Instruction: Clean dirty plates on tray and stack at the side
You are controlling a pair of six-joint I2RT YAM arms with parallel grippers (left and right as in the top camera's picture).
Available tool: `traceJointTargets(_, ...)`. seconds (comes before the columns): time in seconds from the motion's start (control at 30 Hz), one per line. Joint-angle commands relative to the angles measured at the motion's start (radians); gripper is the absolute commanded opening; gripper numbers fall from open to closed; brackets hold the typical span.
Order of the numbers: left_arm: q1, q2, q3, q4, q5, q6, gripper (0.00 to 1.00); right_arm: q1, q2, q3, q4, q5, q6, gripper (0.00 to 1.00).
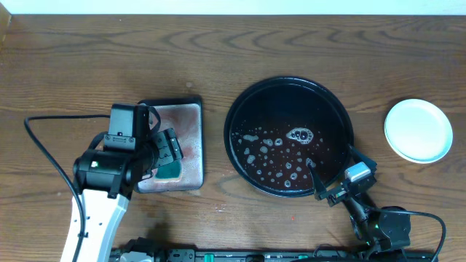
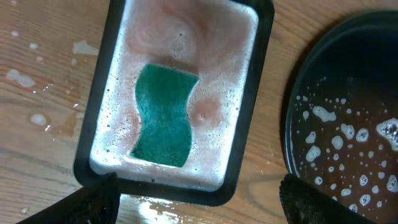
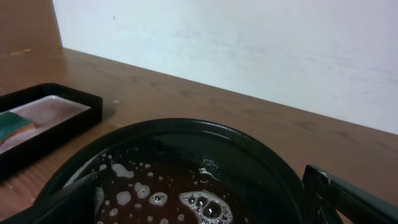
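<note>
The black round tray [image 1: 290, 79] sits right of centre and holds brownish water with foam blobs and no plate. It also shows in the left wrist view [image 2: 291, 130] and the right wrist view [image 3: 186, 126]. A stack of pale mint-white plates [image 1: 418, 129] lies on the wood tabletop to the tray's right; only the clean top plate shows. My left gripper [image 1: 169, 151] [image 2: 199, 208] is open and empty above the near edge of the basin. My right gripper [image 1: 333, 166] [image 3: 205, 208] is open and empty over the tray's near-right rim.
A small black rectangular basin [image 1: 195, 109] [image 2: 264, 74] of pinkish foamy water stands left of the tray, with a green sponge [image 2: 165, 115] lying in it. Water puddles wet the wood [image 2: 180, 211] by the basin's near edge. A white wall [image 3: 249, 43] runs behind the table.
</note>
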Motion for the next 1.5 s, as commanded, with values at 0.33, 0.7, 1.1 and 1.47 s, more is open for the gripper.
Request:
traceJointTargets(0.33,0.056,-0.713,-0.607,0.738,-0.083,0.08,0.82,-0.008,-0.005,-0.001,-0.005,0.001,-0.01,0.99)
traceJointTargets(0.7,0.111,-1.067,-0.925,0.863,-0.065,0.081,0.82,-0.008,-0.005,-0.001,-0.005,0.001,-0.01,0.99)
traceJointTargets(1.1,0.11,-1.066,-1.027,0.914,-0.058,0.077,0.82,-0.008,-0.005,-0.001,-0.005,0.001,-0.01,0.99)
traceJointTargets(1.47,0.11,-1.064,-1.027,0.912,-0.058,0.077,0.82,-0.008,-0.005,-0.001,-0.005,0.001,-0.011,0.99)
